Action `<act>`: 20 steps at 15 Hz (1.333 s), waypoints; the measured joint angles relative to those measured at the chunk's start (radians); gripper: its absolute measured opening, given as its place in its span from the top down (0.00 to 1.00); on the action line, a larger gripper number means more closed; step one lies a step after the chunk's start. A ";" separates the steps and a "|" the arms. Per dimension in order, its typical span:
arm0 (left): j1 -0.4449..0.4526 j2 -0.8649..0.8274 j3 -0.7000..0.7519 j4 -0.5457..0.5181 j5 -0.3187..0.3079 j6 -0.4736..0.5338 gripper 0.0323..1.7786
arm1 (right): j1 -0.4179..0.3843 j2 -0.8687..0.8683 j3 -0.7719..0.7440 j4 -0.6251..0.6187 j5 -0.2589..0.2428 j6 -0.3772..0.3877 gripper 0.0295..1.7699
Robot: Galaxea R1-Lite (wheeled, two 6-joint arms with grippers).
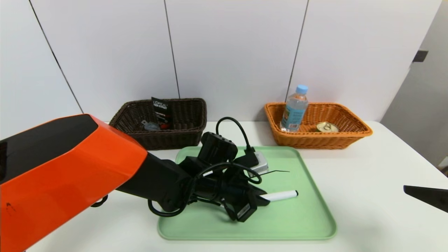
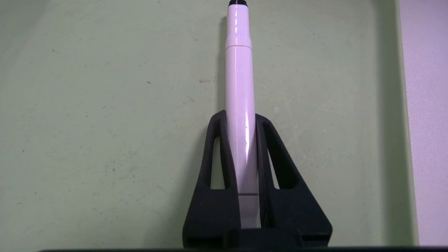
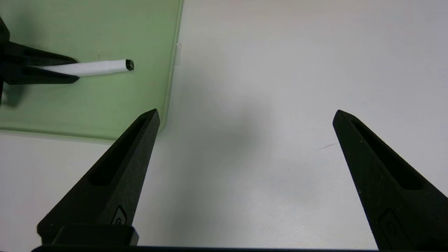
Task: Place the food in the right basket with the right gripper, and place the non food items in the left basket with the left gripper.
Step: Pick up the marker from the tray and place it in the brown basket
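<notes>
Marker (image 2: 239,105) clamped in left gripper (image 2: 240,120) over tray (image 2: 105,122); right gripper (image 3: 245,117) spread wide, only its tip seen from head.

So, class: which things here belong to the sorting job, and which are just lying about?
Job:
white marker, clamped in left gripper
brown basket
orange basket
water bottle
can
silver camera on left gripper
right gripper, open, parked

Lying about:
green tray
white table

A laboratory-style test station: a bare white tabletop (image 1: 367,182) set against plain white wall panels (image 1: 231,52), with a green tray (image 1: 297,217) at centre, a brown basket (image 1: 185,122) at 11 o'clock and an orange basket (image 1: 350,129) at 1 o'clock, arranged as sorting props.
</notes>
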 joint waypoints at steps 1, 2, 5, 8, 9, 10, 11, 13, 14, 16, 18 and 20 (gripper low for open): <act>0.000 -0.001 -0.005 0.002 0.002 -0.013 0.90 | 0.000 0.001 0.000 0.000 0.000 0.000 0.03; 0.000 -0.004 -0.014 0.006 0.004 -0.031 0.90 | 0.001 0.001 0.000 0.000 0.000 0.000 0.03; -0.014 -0.032 -0.080 0.031 0.017 -0.164 0.90 | 0.001 0.003 0.001 0.000 0.001 0.001 0.03; -0.029 -0.082 -0.129 0.088 0.022 -0.300 0.90 | 0.001 0.005 0.001 0.000 0.002 0.001 0.03; -0.030 -0.099 -0.146 0.092 0.022 -0.359 0.90 | 0.001 0.005 0.001 0.001 0.002 0.001 0.03; -0.032 -0.121 -0.165 0.094 0.023 -0.434 0.90 | 0.001 0.005 0.001 0.001 0.002 0.000 0.03; -0.033 -0.141 -0.178 0.095 0.027 -0.492 0.90 | 0.001 0.005 0.001 0.001 0.002 0.001 0.03; -0.032 -0.177 -0.190 0.094 0.059 -0.527 0.90 | 0.001 0.006 0.001 0.000 0.001 0.000 0.03; -0.028 -0.198 -0.198 0.095 0.079 -0.532 0.90 | 0.001 0.007 0.001 0.000 0.002 0.000 0.03; -0.009 -0.236 -0.225 0.098 0.118 -0.548 0.90 | 0.002 0.010 0.000 0.000 0.001 0.000 0.03; 0.041 -0.275 -0.253 0.098 0.162 -0.585 0.90 | 0.001 0.013 0.000 -0.001 -0.005 0.000 0.03; 0.117 -0.312 -0.264 0.097 0.186 -0.606 0.90 | 0.001 0.019 0.000 -0.001 -0.007 0.001 0.03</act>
